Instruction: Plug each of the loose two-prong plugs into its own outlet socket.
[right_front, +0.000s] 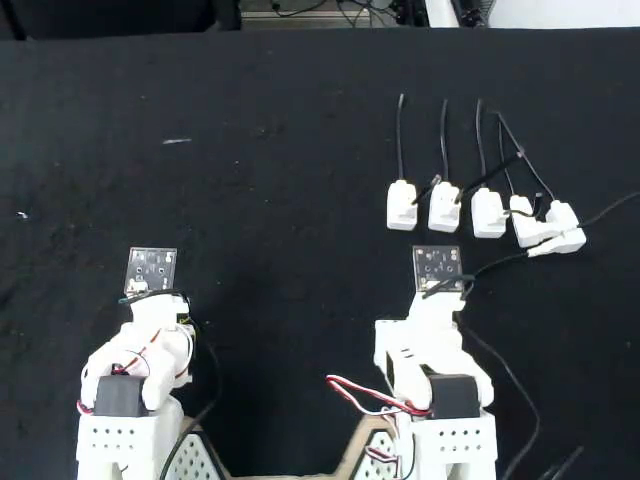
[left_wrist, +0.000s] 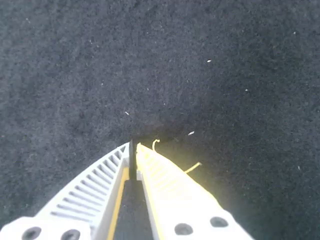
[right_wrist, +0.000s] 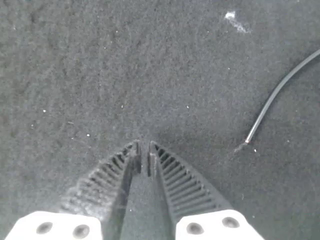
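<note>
The left pincer (left_wrist: 134, 150) and the right pincer (right_wrist: 144, 150) were both pressed together over the dark surface (right_front: 250, 150). The white plugs (right_front: 444, 207) lay in a row just ahead of the right pincer, well apart from the left pincer.

Black cloth (right_front: 250, 150) covers the table and takes up nearly the whole frame, with pale lint flecks (right_front: 177, 141) at the left. Along the top edge, loose cables (right_front: 330, 10) at centre, a white surface (right_front: 560, 12) upper right
</note>
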